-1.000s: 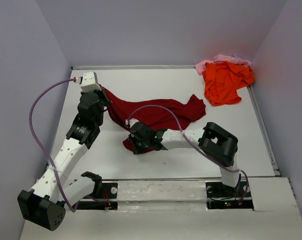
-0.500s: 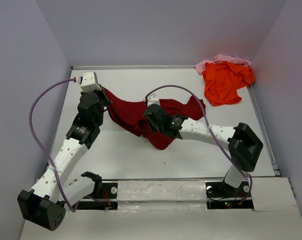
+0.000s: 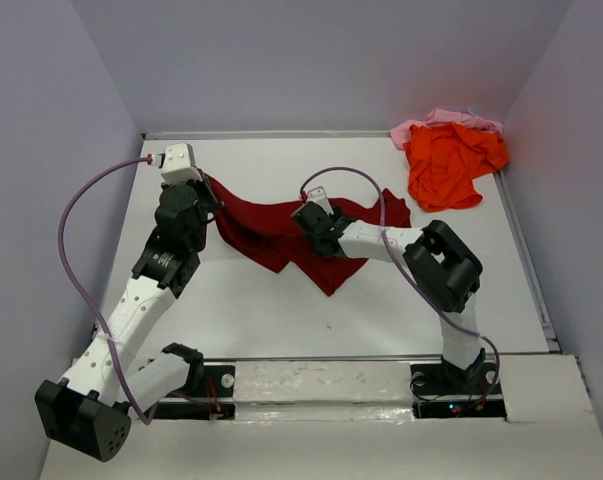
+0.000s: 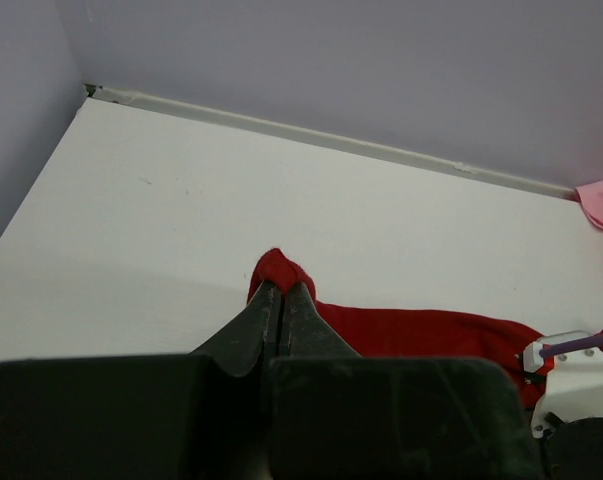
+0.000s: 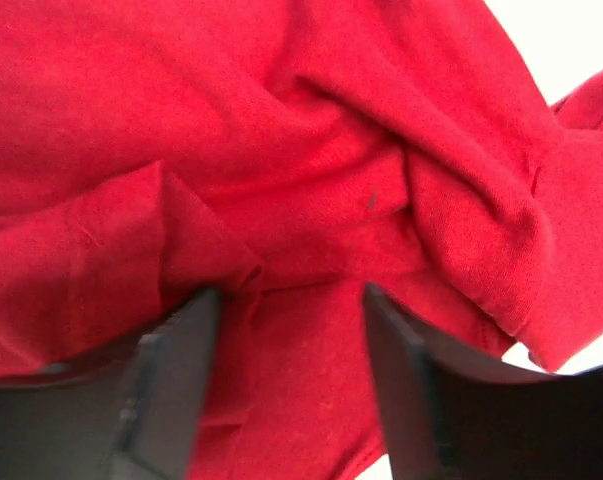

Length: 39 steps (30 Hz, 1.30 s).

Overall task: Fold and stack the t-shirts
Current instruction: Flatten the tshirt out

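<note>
The dark red t-shirt lies crumpled across the middle of the table. My left gripper is shut on its left corner and holds that corner high above the table. My right gripper hovers over the shirt's middle. In the right wrist view its fingers stand apart, open, with red folds below and between them. The orange t-shirt lies bunched at the back right corner. The pale pink t-shirt lies partly under the orange one, against the back wall.
Grey walls close the table at the back and on both sides. A purple cable loops off my left arm, and another arches over my right wrist. The arm bases sit on a rail at the near edge.
My right gripper carried red cloth from the near side back over the shirt's middle, then opened and let it go. My left gripper has kept its grip without moving.
</note>
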Motion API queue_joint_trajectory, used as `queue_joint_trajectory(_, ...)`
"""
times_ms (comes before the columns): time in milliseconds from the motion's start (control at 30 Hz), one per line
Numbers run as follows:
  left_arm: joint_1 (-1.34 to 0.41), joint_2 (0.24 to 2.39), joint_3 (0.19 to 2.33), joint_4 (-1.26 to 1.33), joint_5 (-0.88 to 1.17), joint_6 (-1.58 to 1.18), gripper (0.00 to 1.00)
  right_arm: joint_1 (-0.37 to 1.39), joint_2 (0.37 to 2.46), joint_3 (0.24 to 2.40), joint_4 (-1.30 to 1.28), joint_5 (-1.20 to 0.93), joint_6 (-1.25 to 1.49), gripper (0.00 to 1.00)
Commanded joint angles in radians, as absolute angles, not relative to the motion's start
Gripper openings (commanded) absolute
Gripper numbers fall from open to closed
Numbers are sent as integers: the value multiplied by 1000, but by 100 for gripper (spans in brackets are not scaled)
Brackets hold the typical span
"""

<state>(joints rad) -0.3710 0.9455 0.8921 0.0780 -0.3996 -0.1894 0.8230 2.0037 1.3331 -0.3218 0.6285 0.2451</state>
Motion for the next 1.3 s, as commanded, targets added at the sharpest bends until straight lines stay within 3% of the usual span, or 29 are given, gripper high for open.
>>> queue_joint_trajectory(0,-367,923,894,124,-402,-192,0,822,1999,1404,-341,673,227,70)
queue_joint_trajectory(200,-365,927,896,124,-399,-195,0,822,1885,1353,-341,618,245,72)
queue_joint_trajectory(500,-364,930,896,124,-394,-195,0,845,1784,1325,-356,529,259,65)
queue_joint_trajectory(733,-364,933,896,124,-394,-195,0,908,1836,1330,-356,456,316,62)
queue_joint_trajectory(800,-364,934,896,124,-393,-195,0,934,1867,1344,-356,448,330,56)
queue_joint_trajectory(1267,-365,930,894,124,-390,-195,0,977,1974,1388,-357,474,344,52)
